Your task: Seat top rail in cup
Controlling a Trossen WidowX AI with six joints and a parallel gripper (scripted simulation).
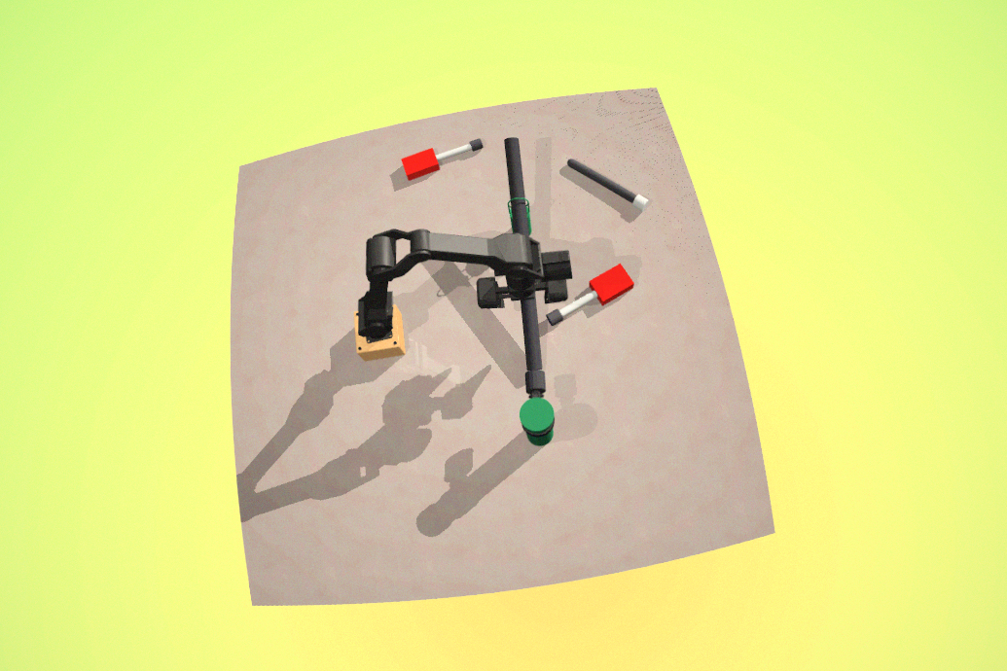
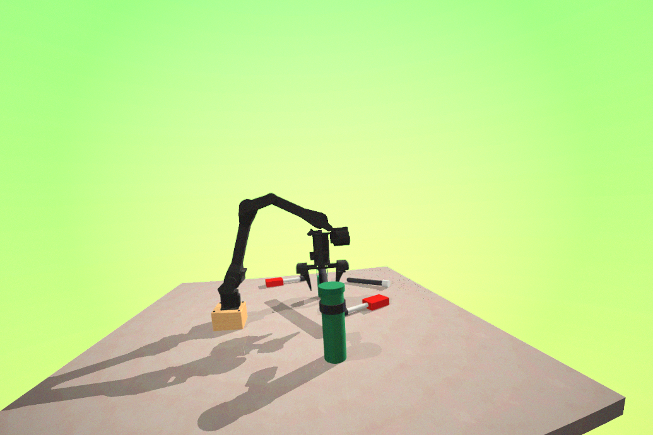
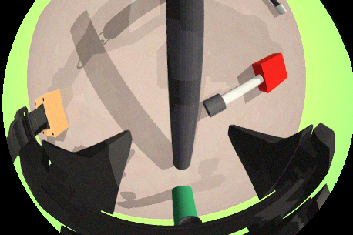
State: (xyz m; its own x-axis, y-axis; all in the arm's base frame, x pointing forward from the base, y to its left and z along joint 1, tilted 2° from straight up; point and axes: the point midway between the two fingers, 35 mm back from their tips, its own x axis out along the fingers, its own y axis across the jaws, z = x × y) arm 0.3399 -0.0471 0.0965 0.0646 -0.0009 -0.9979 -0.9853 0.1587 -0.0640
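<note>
Hovering over the top rail (image 1: 532,339) with the gripper (image 1: 522,294) spread almost to its widest, straddling the dark bar without touching it and pinching nothing. Seen from the wrist with one finger (image 3: 98,162) well off to either side of the rail (image 3: 185,55), squared across it, apparently to allow a straight drop and a grasp on the middle stretch.

Lying raised above the table (image 1: 298,475), threaded through the green loop cap (image 1: 518,209) at the far end and pointing at the big green post (image 1: 537,419) at the near end. Reaching the dark rail-end cup (image 1: 535,385) just beside the post in the top view; impossible to say from here whether seated or only at the mouth, though the wrist view shows a strip of table between the rail's tip and the post (image 3: 183,200), suggesting not yet fully home.

Sitting high on the post (image 2: 334,338), just under the post cap (image 2: 331,287): the black brace band (image 2: 332,309), right where the job wants it kept.

Scattered off to the sides: two red-handled tools (image 1: 420,162) (image 1: 611,284), one with its tip close beside the rail, and a spare dark rod (image 1: 603,182). Anchored on a tan block (image 1: 397,345), the arm's foot.

Judged next: lowering, closing on the rail, sliding it endwise toward the cup.
</note>
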